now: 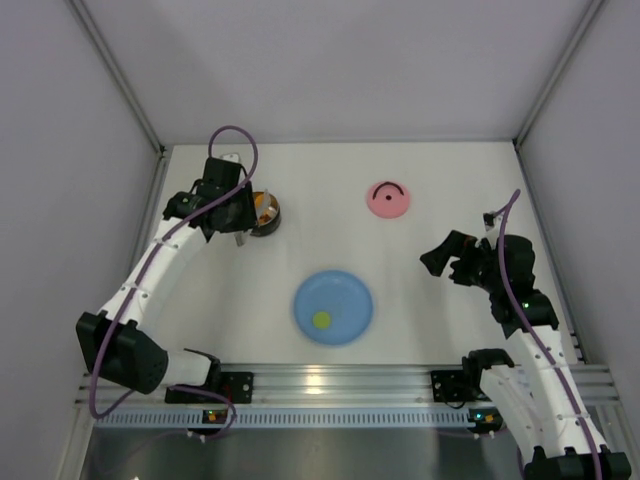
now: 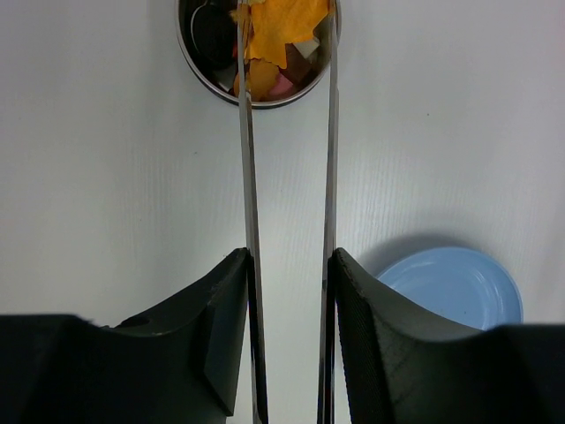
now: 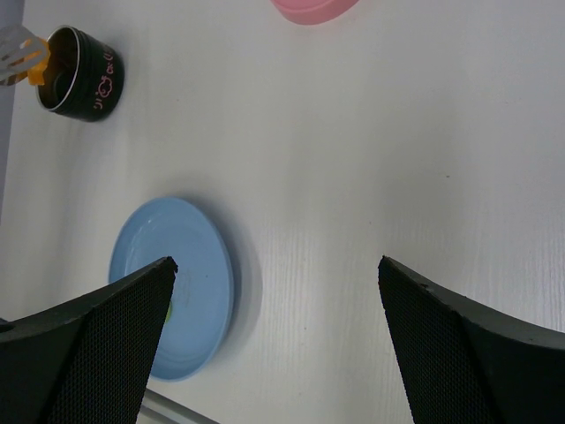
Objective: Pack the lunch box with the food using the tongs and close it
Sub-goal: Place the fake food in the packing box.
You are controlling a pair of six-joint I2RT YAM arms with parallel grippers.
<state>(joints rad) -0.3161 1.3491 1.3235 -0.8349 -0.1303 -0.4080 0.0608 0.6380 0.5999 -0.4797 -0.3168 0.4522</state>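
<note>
My left gripper (image 2: 291,258) is partly open on the tongs (image 2: 248,177), one finger pressing on each silver arm. The tong tips reach over the lunch box (image 2: 212,84), a round steel container with a dark outer wall (image 1: 266,214). An orange piece of food (image 2: 281,28) sits between the tips, above pink, brown and black pieces inside the box. One yellow-green piece (image 1: 322,319) lies on the blue plate (image 1: 345,295). The pink lid (image 1: 388,199) lies far right of the box. My right gripper (image 3: 275,265) hangs open and empty over bare table.
The blue plate (image 3: 194,265) sits near the front middle, between the two arms. White walls close in the table on the left, back and right. An aluminium rail (image 1: 340,380) runs along the near edge.
</note>
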